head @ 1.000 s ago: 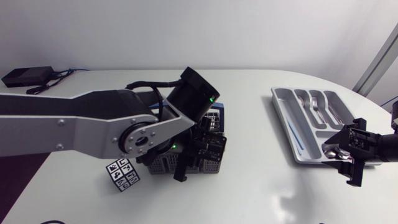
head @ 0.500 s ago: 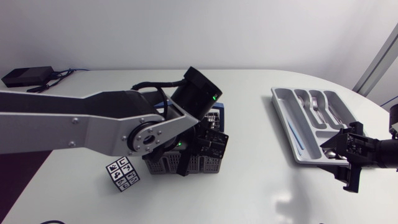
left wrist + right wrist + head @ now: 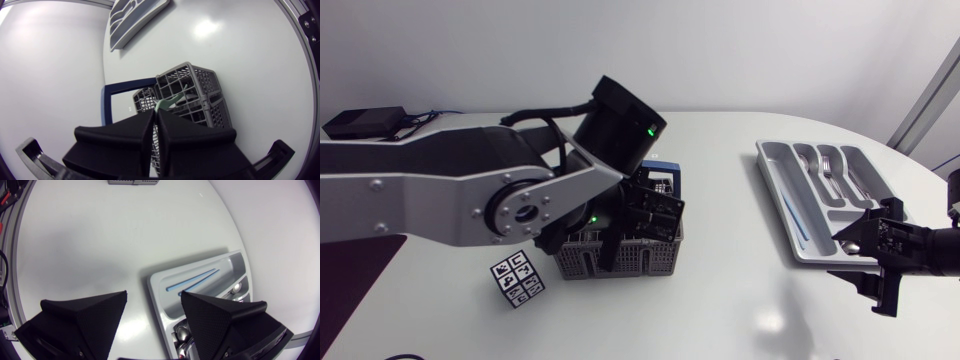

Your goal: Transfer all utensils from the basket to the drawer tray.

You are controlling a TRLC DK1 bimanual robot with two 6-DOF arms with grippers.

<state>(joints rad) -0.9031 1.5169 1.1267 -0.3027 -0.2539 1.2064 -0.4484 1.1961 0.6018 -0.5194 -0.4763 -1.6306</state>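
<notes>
Pale-green plastic utensil (image 3: 169,102), likely light, slick: pinching handle end in closed black left gripper (image 3: 154,114), holding right gripper (image 3: 154,297) wide, empty.

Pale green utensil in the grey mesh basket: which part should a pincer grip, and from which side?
Grip the pale green utensil at its upper end, from above: only that stands clear of the grey mesh basket; the rest sits inside.

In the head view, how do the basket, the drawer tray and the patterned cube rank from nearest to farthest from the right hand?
1. drawer tray: just beside the right hand.
2. basket: well off to the hand's left.
3. patterned cube: beyond the basket, farthest left.
</notes>
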